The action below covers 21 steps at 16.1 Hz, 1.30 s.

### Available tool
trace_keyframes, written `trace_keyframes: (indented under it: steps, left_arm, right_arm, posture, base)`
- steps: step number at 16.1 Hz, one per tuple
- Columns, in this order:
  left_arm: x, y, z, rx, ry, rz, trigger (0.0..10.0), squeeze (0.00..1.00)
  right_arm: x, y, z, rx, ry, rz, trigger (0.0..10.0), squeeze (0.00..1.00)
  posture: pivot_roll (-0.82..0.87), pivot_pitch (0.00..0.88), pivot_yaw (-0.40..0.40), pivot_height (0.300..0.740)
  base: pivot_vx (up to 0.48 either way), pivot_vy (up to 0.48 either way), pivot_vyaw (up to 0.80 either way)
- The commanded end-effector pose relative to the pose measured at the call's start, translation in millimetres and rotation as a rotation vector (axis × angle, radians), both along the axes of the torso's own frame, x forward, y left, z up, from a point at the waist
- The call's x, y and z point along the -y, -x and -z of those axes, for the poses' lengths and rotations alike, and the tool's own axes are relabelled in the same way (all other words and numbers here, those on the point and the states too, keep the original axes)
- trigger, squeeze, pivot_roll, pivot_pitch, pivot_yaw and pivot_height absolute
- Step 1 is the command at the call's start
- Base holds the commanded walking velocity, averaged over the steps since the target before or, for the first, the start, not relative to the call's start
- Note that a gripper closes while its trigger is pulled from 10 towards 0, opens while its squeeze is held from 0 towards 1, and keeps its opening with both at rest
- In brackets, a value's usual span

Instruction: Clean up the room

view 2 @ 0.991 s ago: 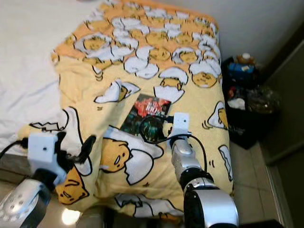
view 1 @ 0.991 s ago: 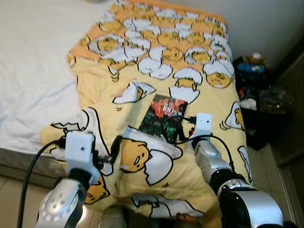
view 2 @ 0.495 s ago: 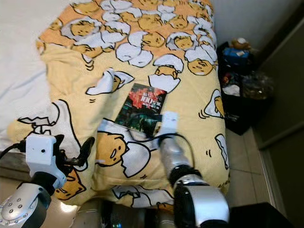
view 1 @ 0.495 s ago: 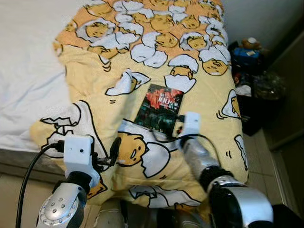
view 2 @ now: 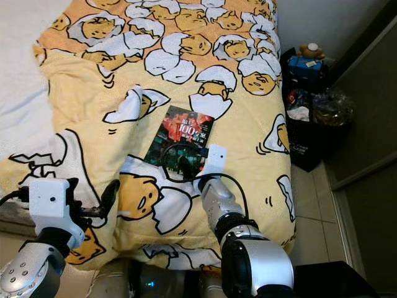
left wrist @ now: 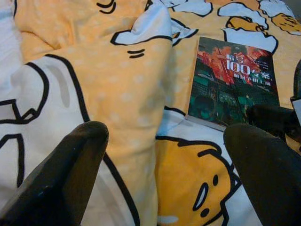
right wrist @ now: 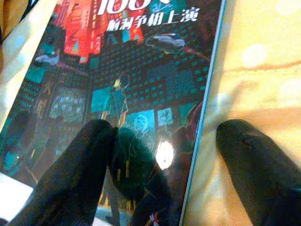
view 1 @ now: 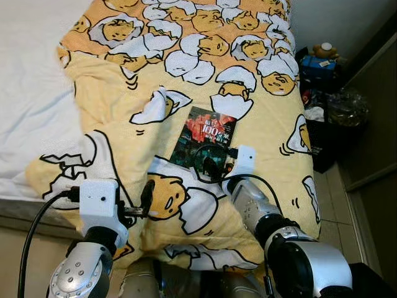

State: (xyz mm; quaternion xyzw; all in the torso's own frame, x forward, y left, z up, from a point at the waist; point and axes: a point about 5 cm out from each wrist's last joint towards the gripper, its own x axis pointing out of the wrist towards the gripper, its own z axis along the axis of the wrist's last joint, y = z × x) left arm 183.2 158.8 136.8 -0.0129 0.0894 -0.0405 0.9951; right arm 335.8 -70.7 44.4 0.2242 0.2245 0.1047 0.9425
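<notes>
While the robot looks down from its head camera, a bed (view 1: 31, 118) lies before it, covered by a yellow and orange blanket (view 1: 111, 105) printed with cartoon eggs and cracked white shells. White sheet shows along the bed's left side. A book (view 1: 205, 139) with a dark cover in red and teal, bearing white numerals and Chinese characters, lies flat on the blanket, nearer the bed's front edge than its far end and toward the right side.

The right gripper (view 1: 214, 169) reaches out from the silver right arm to the book's near end. In the right wrist view its two black fingers (right wrist: 80, 169) are spread apart, one over the book's cover and the other over the blanket just past the book's long edge, so the edge sits between them. Whether the fingertips touch the cover cannot be told.

The left gripper (view 1: 144, 198) hovers over the blanket near the bed's front edge, left of the book and apart from it. In the left wrist view its fingers (left wrist: 61, 179) stand wide apart with nothing between them, the book lying beyond.

Beside the bed's right side, on the floor, stand dark bags (view 1: 322, 112) and clutter with a small toy figure (view 1: 324, 51) on top.
</notes>
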Motion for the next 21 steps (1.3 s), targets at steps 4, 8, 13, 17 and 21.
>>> trace_keyframes:
  steps: [4, 8, 13, 17, 21]
  left_arm:
    - [6.9, -4.6, 4, -0.012, 0.013, 0.025, 10.0, 0.0]
    - [8.3, -12.0, 5, -0.005, 0.01, 0.041, 10.0, 0.0]
    - [6.4, -27.5, 5, 0.016, 0.016, 0.05, 10.0, 0.0]
    - [12.7, -46.7, 5, 0.045, 0.022, 0.09, 10.0, 0.0]
    - [11.6, -66.5, 6, 0.067, 0.021, 0.107, 10.0, 0.0]
  right_arm:
    - [1.2, -5.9, -8, 0.033, 0.004, -0.004, 0.0, 0.0]
    - [2.3, -12.4, -19, 0.103, -0.007, -0.006, 0.0, 0.0]
    - [11.5, -20.4, -36, 0.231, -0.046, -0.013, 0.0, 0.0]
    - [20.1, -28.4, -59, 0.362, -0.064, 0.017, 0.0, 0.0]
    - [33.5, -33.8, -78, 0.46, -0.037, 0.034, 0.0, 0.0]
  posture:
    - [0.3, 0.204, -0.154, 0.74]
    - [0.3, 0.188, -0.154, 0.74]
    - [0.25, 0.128, -0.149, 0.74]
    - [0.21, 0.062, -0.136, 0.74]
    - [0.17, 0.0, -0.118, 0.74]
  base:
    - [0.0, 0.0, 0.0]
    - [0.0, 0.0, 0.0]
    - [0.0, 0.0, 0.0]
    - [0.0, 0.0, 0.0]
    - [0.0, 0.0, 0.0]
